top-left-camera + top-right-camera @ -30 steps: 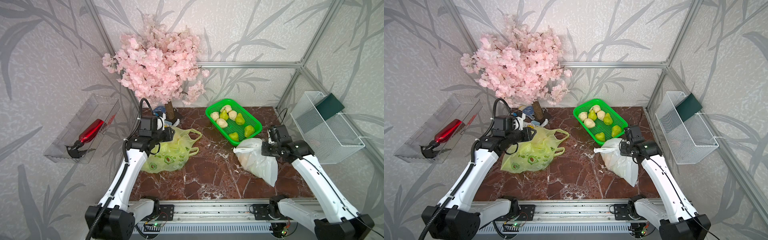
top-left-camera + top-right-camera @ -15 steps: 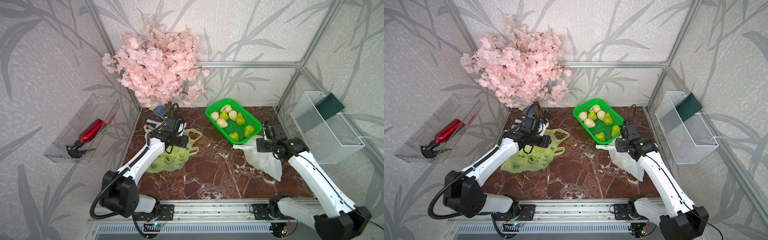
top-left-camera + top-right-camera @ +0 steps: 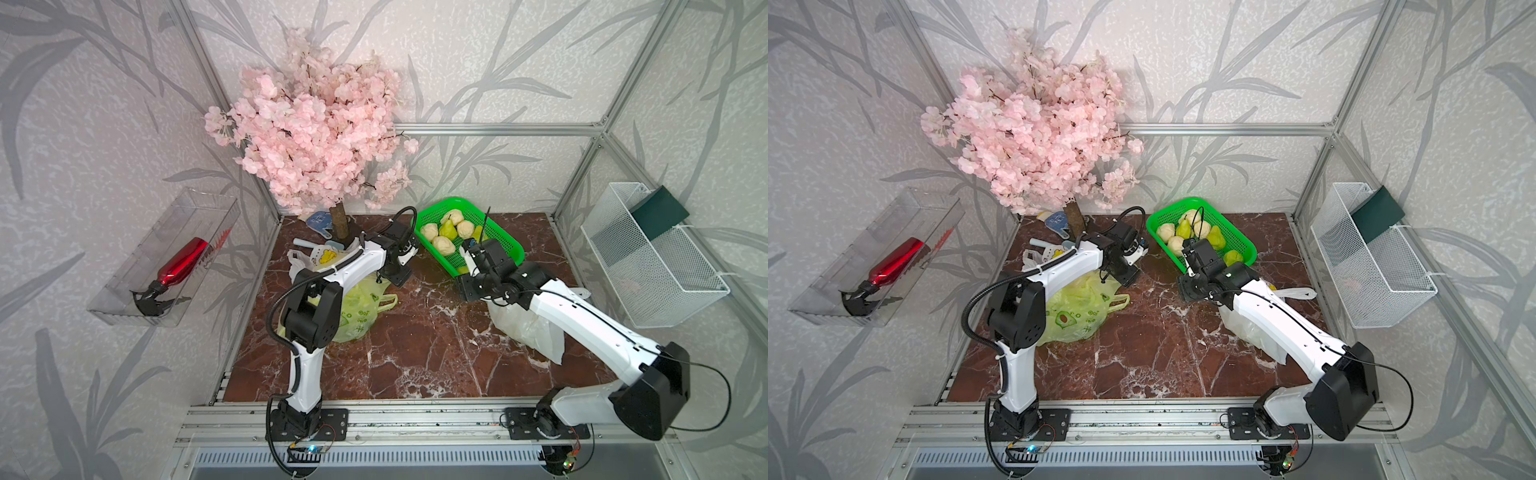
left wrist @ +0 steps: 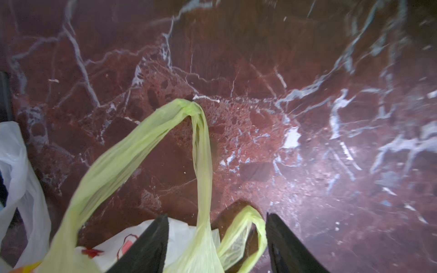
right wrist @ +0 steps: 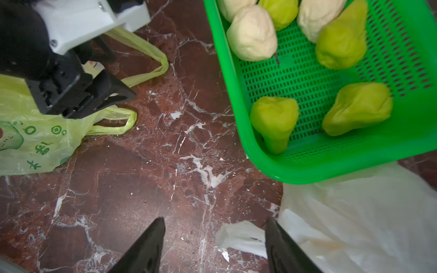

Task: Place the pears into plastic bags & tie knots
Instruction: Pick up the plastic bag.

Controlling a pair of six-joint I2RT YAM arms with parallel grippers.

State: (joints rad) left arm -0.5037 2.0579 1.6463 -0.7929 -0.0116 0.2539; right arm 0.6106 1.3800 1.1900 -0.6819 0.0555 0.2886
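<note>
Several yellow-green pears [image 5: 274, 120] and pale fruits lie in the green basket [image 3: 505, 245] at the back. The yellow-green bag [image 3: 357, 311] lies left of centre, its handles [image 4: 198, 141] in loose loops; knots are out of view. My left gripper [image 4: 216, 217] is open above those handles, which pass slack between its fingers. A white bag [image 3: 523, 328] lies under my right arm. My right gripper [image 5: 215, 221] is open over the table beside the basket's front corner, a white handle tip [image 5: 241, 236] by one finger. A printed white bag [image 3: 320, 257] sits behind the left arm.
A pink blossom tree [image 3: 316, 137] stands at the back left with a blue item [image 3: 318, 218] at its trunk. A clear wall tray holding a red bottle [image 3: 183, 262] hangs left. A white wire basket [image 3: 648, 257] hangs right.
The left arm swung from the bag's left side to over its handles and its gripper opened. The right gripper opened, released the white bag's top and moved toward the basket.
</note>
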